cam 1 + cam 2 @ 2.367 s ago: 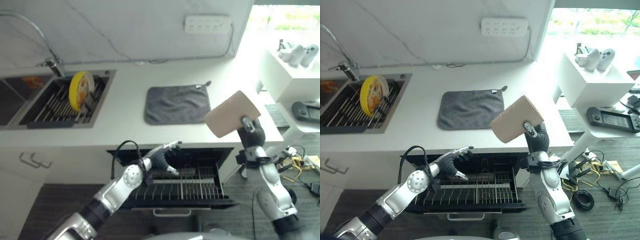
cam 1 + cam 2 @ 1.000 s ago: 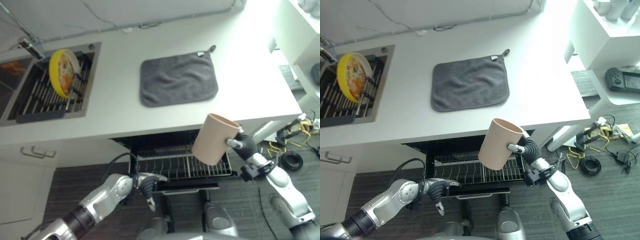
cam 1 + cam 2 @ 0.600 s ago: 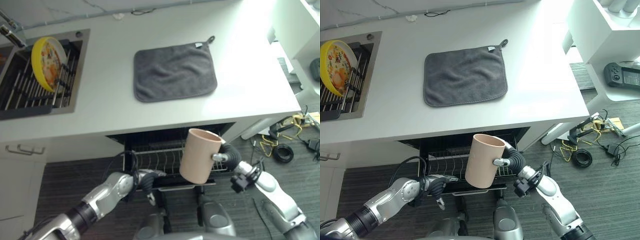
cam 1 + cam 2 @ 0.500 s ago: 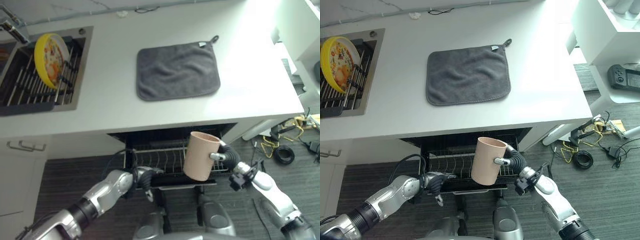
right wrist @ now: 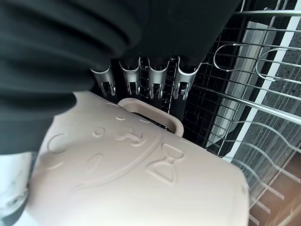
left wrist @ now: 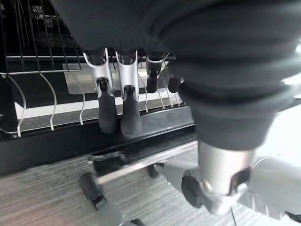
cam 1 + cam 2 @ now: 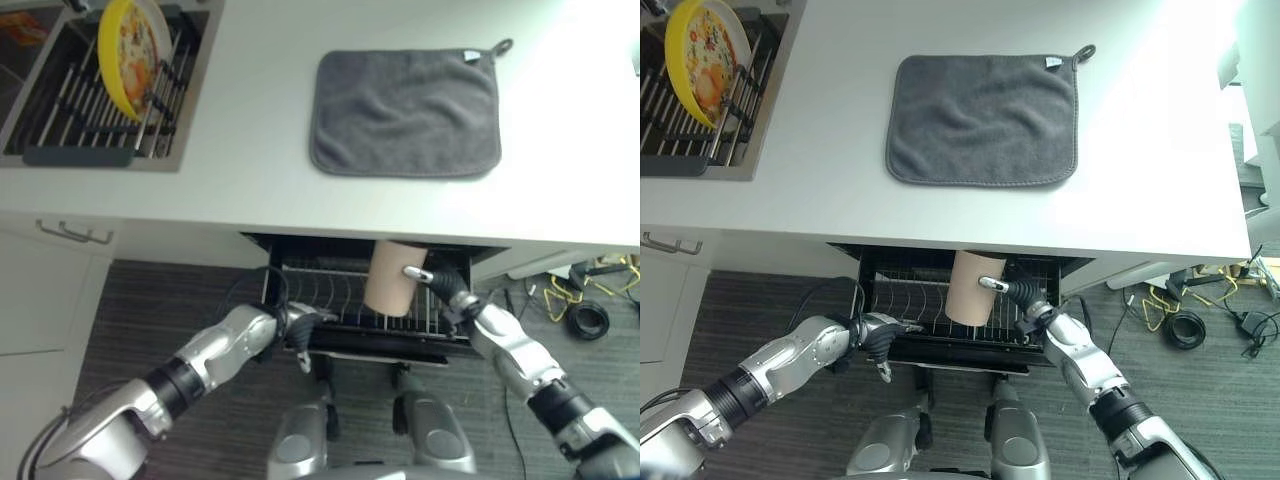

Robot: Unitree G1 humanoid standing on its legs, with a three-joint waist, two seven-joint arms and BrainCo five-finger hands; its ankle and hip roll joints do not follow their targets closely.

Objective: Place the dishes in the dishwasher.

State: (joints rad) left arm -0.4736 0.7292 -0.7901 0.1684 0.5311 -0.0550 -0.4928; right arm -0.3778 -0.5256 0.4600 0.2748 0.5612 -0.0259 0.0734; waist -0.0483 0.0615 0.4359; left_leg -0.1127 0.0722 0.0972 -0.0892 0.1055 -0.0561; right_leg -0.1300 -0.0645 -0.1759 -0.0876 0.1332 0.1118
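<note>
A beige mug is held by its body in the curled fingers of the right hand, over the pulled-out dishwasher rack; the left hand rests at the rack's front edge with fingers straight and nothing held. A yellow plate is stood in the sink rack; a grey cloth lies on the counter.

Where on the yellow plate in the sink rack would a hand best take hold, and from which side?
Probably the top rim of the plate, from above. It stands on edge between the wires of the sink rack, so its upper edge is free while the wires block its lower part. Thumb on one face and fingers on the other would suit. The right hand holds the mug.
</note>
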